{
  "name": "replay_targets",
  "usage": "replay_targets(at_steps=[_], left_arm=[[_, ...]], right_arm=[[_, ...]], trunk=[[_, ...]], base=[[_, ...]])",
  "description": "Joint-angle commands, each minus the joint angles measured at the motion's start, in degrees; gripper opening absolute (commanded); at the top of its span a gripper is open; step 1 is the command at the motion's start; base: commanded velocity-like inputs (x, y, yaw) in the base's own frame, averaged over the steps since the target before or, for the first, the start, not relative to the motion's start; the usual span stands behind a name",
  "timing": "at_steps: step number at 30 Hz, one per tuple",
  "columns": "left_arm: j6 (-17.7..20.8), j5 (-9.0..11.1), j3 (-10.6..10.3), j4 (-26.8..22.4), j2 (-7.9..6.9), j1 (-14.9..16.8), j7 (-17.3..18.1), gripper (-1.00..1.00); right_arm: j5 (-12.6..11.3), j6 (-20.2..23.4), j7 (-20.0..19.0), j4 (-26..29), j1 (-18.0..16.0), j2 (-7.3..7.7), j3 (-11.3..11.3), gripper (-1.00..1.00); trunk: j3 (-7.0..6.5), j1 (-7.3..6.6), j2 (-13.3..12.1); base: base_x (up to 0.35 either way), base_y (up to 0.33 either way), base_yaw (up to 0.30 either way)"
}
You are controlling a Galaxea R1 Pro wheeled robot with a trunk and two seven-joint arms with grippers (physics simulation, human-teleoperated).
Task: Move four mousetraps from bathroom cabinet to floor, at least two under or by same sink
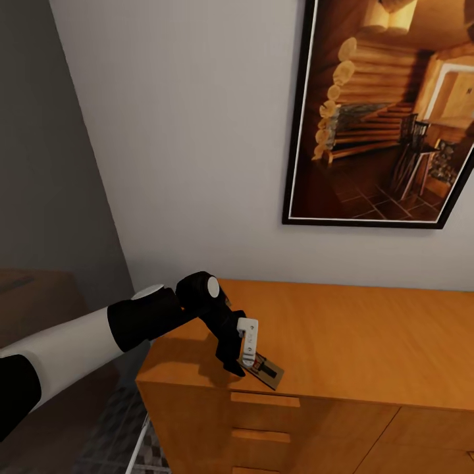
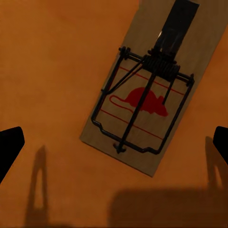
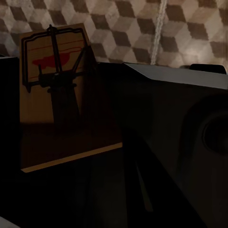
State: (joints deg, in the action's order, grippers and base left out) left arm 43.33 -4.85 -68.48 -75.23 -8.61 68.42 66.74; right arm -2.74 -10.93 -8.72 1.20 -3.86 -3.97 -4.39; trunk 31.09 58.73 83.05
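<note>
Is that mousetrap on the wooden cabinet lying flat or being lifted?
Lying flat. The mousetrap rests face up on the cabinet top, with the left gripper open above it, fingers apart on either side.

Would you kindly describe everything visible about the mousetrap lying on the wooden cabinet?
The mousetrap is a flat tan wooden board printed with a red mouse and red lines, carrying a dark wire bar, spring and black plate. It lies flat near the front left corner of the orange-brown cabinet top. The left pincer hovers open over it, fingertips astride, not touching.
</note>
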Motion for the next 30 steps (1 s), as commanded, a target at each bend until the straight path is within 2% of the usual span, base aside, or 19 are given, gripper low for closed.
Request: replay_targets(at_steps=[1,21,30], left_arm=[[0.46,-0.33,-0.03,-0.09,-0.01,0.05,0.32,1.0],[0.53,-0.33,-0.59,-0.09,0.32,0.05,0.32,1.0],[0.57,-0.33,-1.66,-0.05,1.03,0.05,0.25,1.0]], right_arm=[[-0.43,-0.18,0.11,-0.06,-0.05,0.0,-0.44,-1.0],[-0.43,-0.24,0.11,-0.09,-0.06,0.01,-0.44,-1.0],[-0.43,-0.24,0.11,-0.13,-0.04,0.01,-0.44,-1.0]], trunk=[[0.06,0.0,0.03],[0.06,0.0,0.03],[0.06,0.0,0.03]], base=[[0.008,-0.011,0.0],[0.001,-0.001,0.0],[0.03,0.0,0.0]])
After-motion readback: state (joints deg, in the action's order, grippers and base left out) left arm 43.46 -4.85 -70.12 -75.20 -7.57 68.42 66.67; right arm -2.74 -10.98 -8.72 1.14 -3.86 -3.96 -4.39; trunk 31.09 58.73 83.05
